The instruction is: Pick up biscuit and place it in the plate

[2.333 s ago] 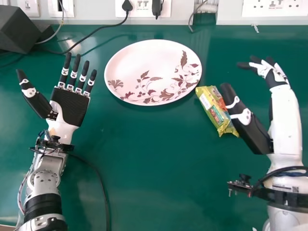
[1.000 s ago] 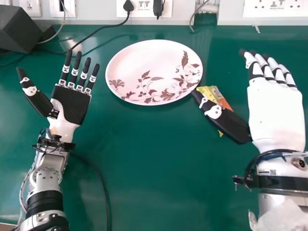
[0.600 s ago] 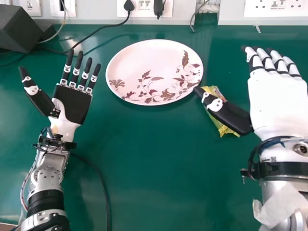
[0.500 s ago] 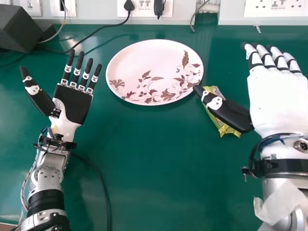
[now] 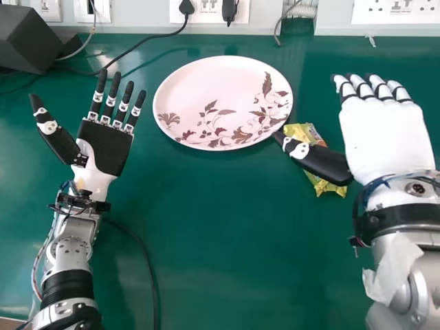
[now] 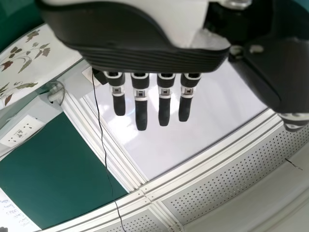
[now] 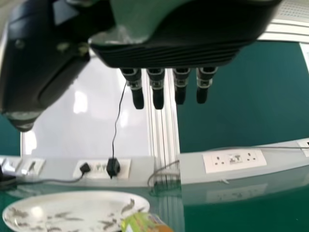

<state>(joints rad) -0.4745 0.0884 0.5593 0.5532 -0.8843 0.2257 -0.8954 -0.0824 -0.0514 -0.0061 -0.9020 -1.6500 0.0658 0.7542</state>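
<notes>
Crinkly yellow biscuit packet (image 5: 306, 132) at four o'clock from the round floral plate (image 5: 199, 89), near its smooth rim, right hand (image 5: 385, 141) released, black thumb across the wrapper, glossy green tabletop (image 5: 220, 220) between plate and open left hand (image 5: 104, 148) at eight o'clock.

a glossy green counter (image 5: 220, 240) is seen, with light reflected in its surface near the far edge. toward that edge a white oval plate (image 5: 213, 96), patterned with brown leaves and flowers, is set face up. just beside its right side a yellow biscuit packet (image 5: 304, 133) is laid at a slant, partly covered from view. at the far left a dark box (image 5: 26, 40) is placed, with a black cable (image 5: 141, 51) trailed nearby.
</notes>
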